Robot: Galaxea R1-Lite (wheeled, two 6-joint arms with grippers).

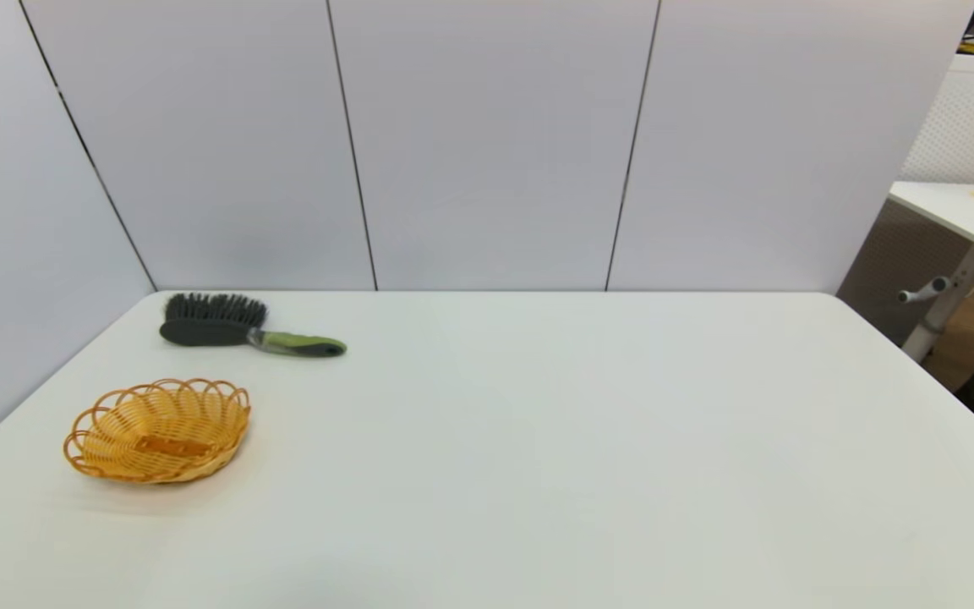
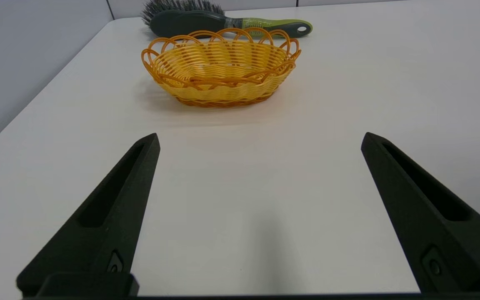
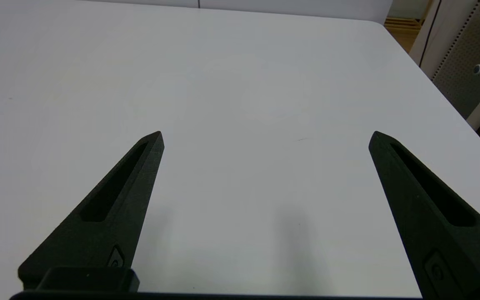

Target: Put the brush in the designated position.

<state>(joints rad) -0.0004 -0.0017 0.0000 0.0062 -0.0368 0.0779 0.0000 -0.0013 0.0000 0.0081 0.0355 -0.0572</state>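
Note:
The brush (image 1: 242,328) lies flat at the table's far left, near the back wall, black bristles toward the wall and lime-green handle pointing right. In the left wrist view the brush (image 2: 227,21) shows beyond the basket. My left gripper (image 2: 261,139) is open and empty, low over bare table, on the near side of the basket and well short of the brush. My right gripper (image 3: 267,137) is open and empty over bare white tabletop on the right side. Neither arm appears in the head view. The designated position carries no mark on the white table (image 1: 555,440).
An orange woven basket (image 1: 157,430) sits at the left, in front of the brush; in the left wrist view the basket (image 2: 221,68) stands between my fingers and the brush. Grey wall panels close the back and left. A second table (image 1: 960,211) stands off to the right.

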